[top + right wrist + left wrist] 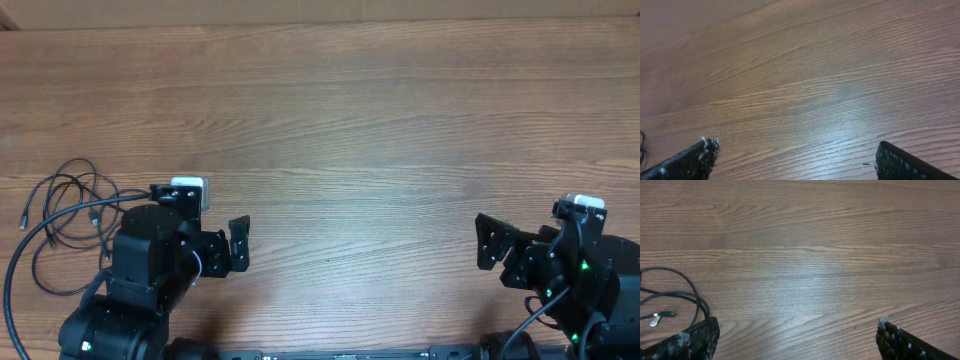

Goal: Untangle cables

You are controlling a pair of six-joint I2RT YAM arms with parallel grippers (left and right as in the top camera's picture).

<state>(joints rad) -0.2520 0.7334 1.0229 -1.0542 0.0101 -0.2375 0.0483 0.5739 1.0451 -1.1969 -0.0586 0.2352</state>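
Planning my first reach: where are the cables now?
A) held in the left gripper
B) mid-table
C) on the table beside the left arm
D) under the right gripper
C: the cables lie in a loose tangle beside the left arm, with the left gripper open and empty.

I see the cables (70, 210) lying in loose, overlapping loops on the wooden table (350, 120) at far left, just beside my left gripper (200, 218). My right gripper (535, 228) sits well apart, near the right edge. Both sets of jaws are spread wide.
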